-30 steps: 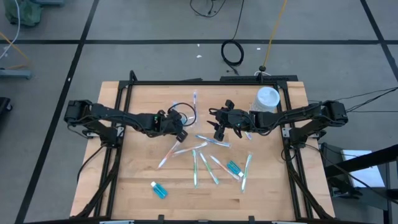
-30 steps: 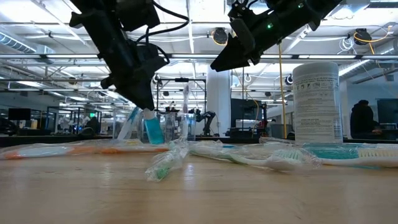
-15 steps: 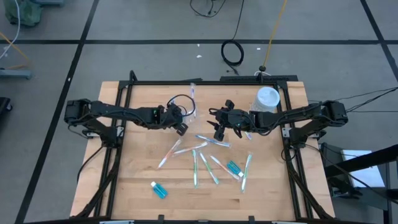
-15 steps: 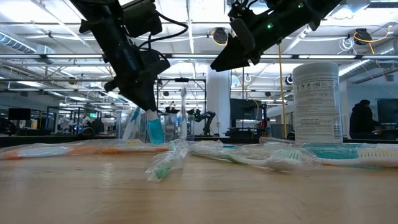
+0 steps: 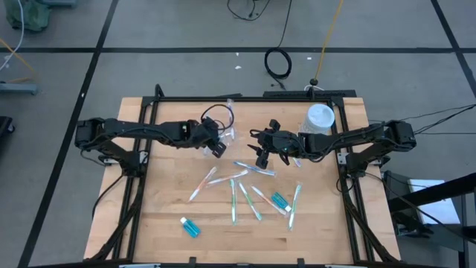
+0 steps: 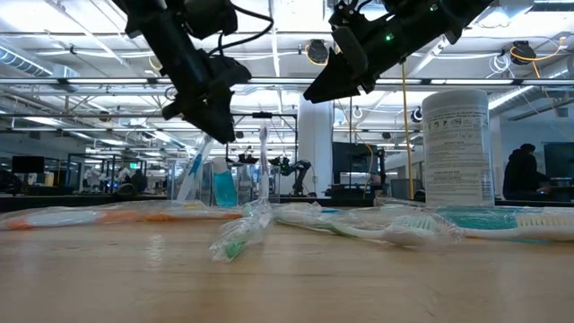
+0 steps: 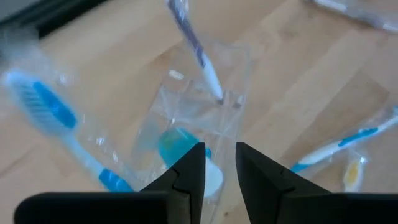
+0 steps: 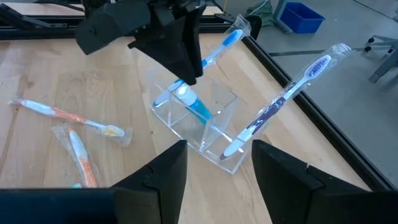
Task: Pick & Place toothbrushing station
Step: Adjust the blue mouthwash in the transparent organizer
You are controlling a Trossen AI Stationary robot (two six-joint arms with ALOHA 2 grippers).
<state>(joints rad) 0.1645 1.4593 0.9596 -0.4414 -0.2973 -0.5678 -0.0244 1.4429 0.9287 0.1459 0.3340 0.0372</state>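
Toothbrushing station: the clear plastic cup (image 8: 198, 122) stands on the bench (image 5: 163, 208) near its far edge, left of centre in the high view. The right wrist view alone shows it has compartments: one holds a teal tube (image 8: 194, 103) standing cap up, another a wrapped toothbrush (image 8: 283, 99) leaning outward, and a blue-headed toothbrush (image 8: 219, 43) leans from the far side. The high view shows the cup only as a faint glint under the left arm.

The left tool (image 7: 219, 163) hangs just above the cup; its fingers stand slightly apart with nothing between them, the tube's white cap visible below the gap in the left wrist view. The low view shows its tip clear above the tube.

The right tool (image 5: 262, 158) hovers above the bench centre, well off the surface in the low view, fingers partly open and empty.

The high view shows what the close views miss: loose toothbrushes (image 5: 239, 190) scattered at bench centre, a second tube (image 5: 280, 200) among them, a third tube (image 5: 190, 226) near the front edge, and a white container (image 5: 320, 117) at the far right.
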